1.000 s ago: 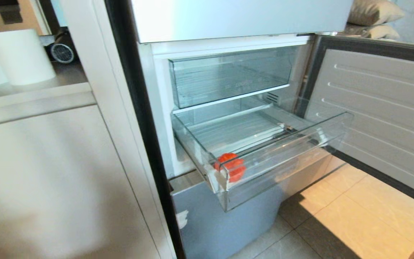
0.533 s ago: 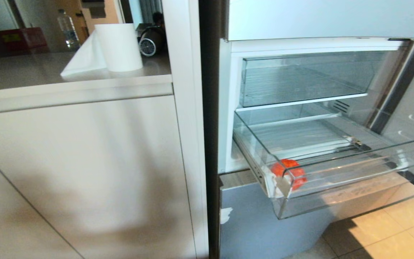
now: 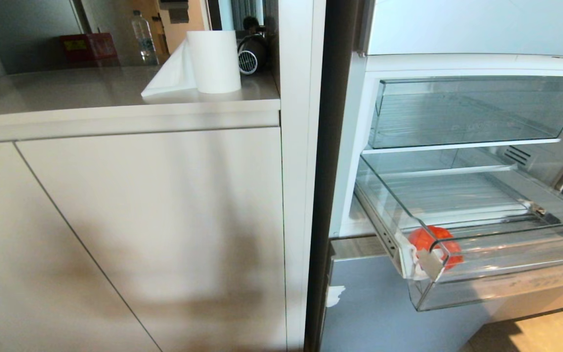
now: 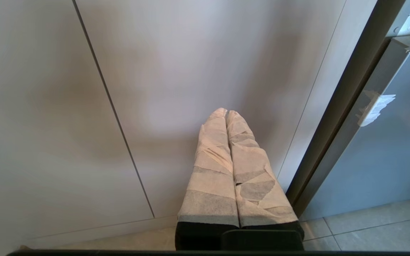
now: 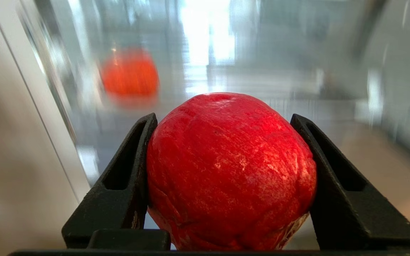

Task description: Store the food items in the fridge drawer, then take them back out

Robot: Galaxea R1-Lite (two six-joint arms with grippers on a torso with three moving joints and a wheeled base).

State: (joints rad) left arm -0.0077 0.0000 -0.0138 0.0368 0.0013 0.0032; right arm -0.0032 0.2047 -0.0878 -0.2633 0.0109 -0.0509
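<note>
The fridge drawer [image 3: 516, 233] is pulled out at the right of the head view, clear plastic with whitish tape [image 3: 428, 264] on its front corner. One food item, a small red-orange tomato [image 3: 433, 240], lies inside behind that corner. Neither arm shows in the head view. In the right wrist view my right gripper [image 5: 222, 117] is shut on a second food item, a large round red fruit [image 5: 230, 170] that fills the jaws; the tomato [image 5: 130, 74] is blurred beyond it. My left gripper [image 4: 225, 113], its fingers wrapped in tape, is shut and empty, low in front of a cabinet door.
A pale cabinet [image 3: 154, 230] with a counter fills the left, bearing a paper towel roll [image 3: 213, 61], a small fan [image 3: 249, 56] and a bottle [image 3: 142, 36]. An upper clear bin [image 3: 472, 112] sits above the drawer. Below it is a grey lower door [image 3: 374, 313] and tiled floor [image 4: 368, 231].
The whole head view has slid to the right as the camera turned left, bringing the counter into view. The drawer and the tomato in it have not moved.
</note>
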